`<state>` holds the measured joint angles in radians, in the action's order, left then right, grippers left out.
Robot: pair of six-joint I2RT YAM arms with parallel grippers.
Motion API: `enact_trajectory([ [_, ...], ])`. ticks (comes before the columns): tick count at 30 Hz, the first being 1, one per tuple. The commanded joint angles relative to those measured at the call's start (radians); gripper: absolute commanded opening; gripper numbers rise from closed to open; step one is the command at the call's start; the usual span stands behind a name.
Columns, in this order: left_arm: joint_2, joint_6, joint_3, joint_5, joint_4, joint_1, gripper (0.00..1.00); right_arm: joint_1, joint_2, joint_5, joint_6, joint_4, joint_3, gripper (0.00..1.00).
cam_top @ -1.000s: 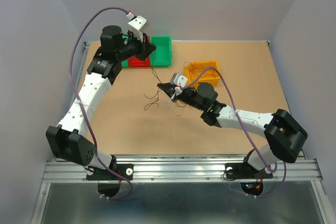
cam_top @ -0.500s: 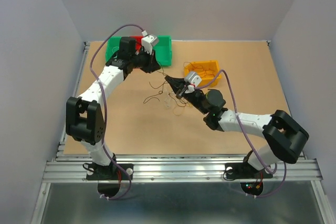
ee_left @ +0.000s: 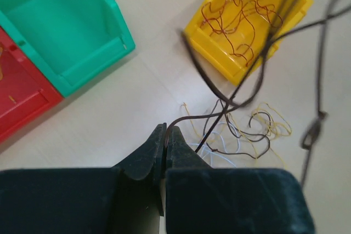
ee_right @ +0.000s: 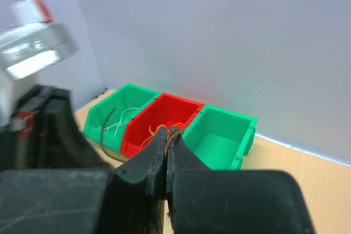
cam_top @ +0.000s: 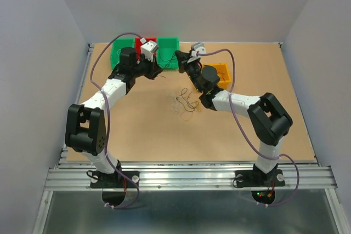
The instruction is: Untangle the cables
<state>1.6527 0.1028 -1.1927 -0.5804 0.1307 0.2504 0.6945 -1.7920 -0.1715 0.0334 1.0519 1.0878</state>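
1. Two grippers sit at the table's far side. The left gripper is pinched tight on a dark brown cable, and the right gripper, likewise clamped, seems to hold the same strand.
2. That strand runs roughly left to right between them.
3. The loose tangle lies on the table, nearer the bases than both grippers, so drawing them apart sideways looks apt.
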Motion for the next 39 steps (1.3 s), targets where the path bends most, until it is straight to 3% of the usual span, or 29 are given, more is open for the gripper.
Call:
enact_trajectory([
  [1,-0.077,-0.002,0.073,0.073,0.076,-0.028,0.00,-0.029,-0.059,-0.149,-0.021,-0.008,0.234,0.00],
  [7,-0.152,-0.012,0.129,0.114,0.133,-0.030,0.00,-0.053,-0.211,-0.169,-0.027,-0.245,0.414,0.01],
  [13,-0.241,-0.018,0.150,0.102,0.152,-0.036,0.00,-0.073,-0.351,0.021,-0.067,-0.542,0.584,0.01],
  [18,-0.281,-0.026,0.148,0.091,0.155,-0.042,0.00,-0.067,-0.346,0.307,-0.043,-0.530,0.463,0.01],
  [23,-0.278,-0.055,0.122,0.018,0.133,-0.053,0.00,-0.033,-0.316,0.463,0.060,-0.535,0.379,0.01],
  [27,-0.257,-0.089,0.107,-0.016,0.135,-0.091,0.00,0.000,-0.265,0.738,0.127,-0.529,0.308,0.00],
  [33,-0.189,-0.129,0.073,-0.091,0.139,-0.140,0.00,0.060,-0.179,0.946,0.177,-0.511,0.216,0.01],
  [36,-0.151,-0.124,0.055,-0.111,0.133,-0.154,0.00,0.065,-0.121,0.955,0.135,-0.422,0.163,0.01],
  [39,-0.140,-0.107,0.056,-0.079,0.139,-0.163,0.00,0.065,-0.083,0.795,0.094,-0.402,0.147,0.01],
])
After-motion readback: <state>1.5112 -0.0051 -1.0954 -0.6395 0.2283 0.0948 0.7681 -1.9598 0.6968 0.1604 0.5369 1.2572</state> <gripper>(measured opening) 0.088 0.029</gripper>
